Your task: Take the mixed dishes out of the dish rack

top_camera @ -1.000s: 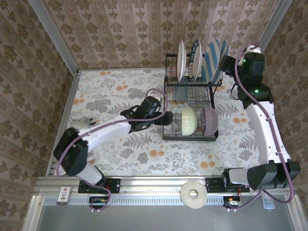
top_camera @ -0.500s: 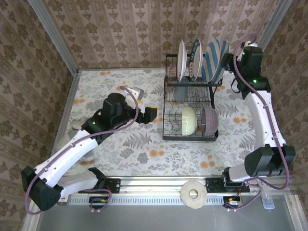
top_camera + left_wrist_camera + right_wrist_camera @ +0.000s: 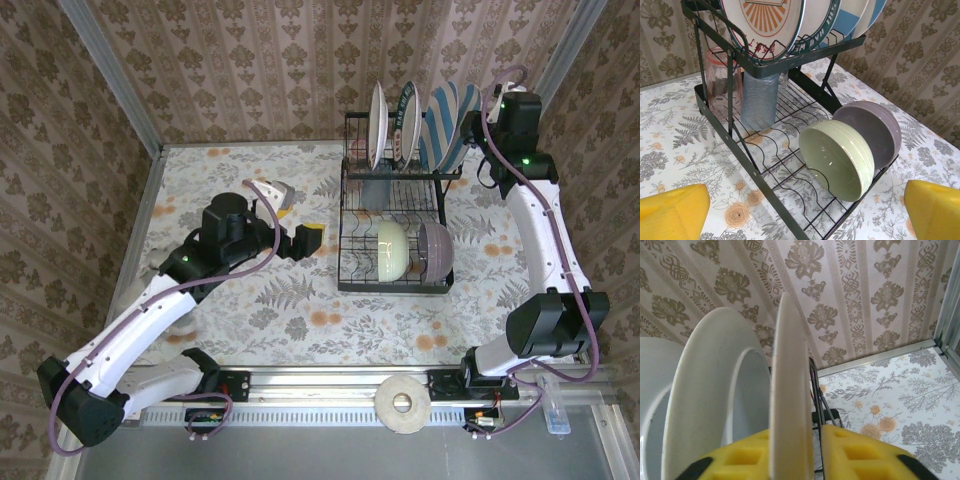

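The black wire dish rack (image 3: 395, 285) stands at the table's far right of centre. Its upper shelf holds a white plate (image 3: 377, 122), a green-rimmed plate (image 3: 405, 118) and a blue-striped plate (image 3: 445, 125), all upright. My right gripper (image 3: 479, 130) is at the striped plate's right edge. In the right wrist view that plate's rim (image 3: 790, 385) stands between my yellow pads (image 3: 855, 455), and the right gripper (image 3: 800, 447) is closing on it. A cream-green bowl (image 3: 840, 160), a lilac bowl (image 3: 875, 130) and a pinkish tumbler (image 3: 717, 80) sit on the lower tier. My left gripper (image 3: 305, 238) hangs open left of the rack.
A grey tumbler (image 3: 760, 102) stands upside down beside the pinkish one. A plate with an orange centre (image 3: 765, 17) leans above them. A tape roll (image 3: 402, 403) lies on the front rail. Wallpapered walls close in behind and to the right. The floral table (image 3: 230, 170) stretches to the left.
My right gripper's jaws are closing onto the striped plate's rim. My left arm has drawn back leftward from the rack's left side, still open.
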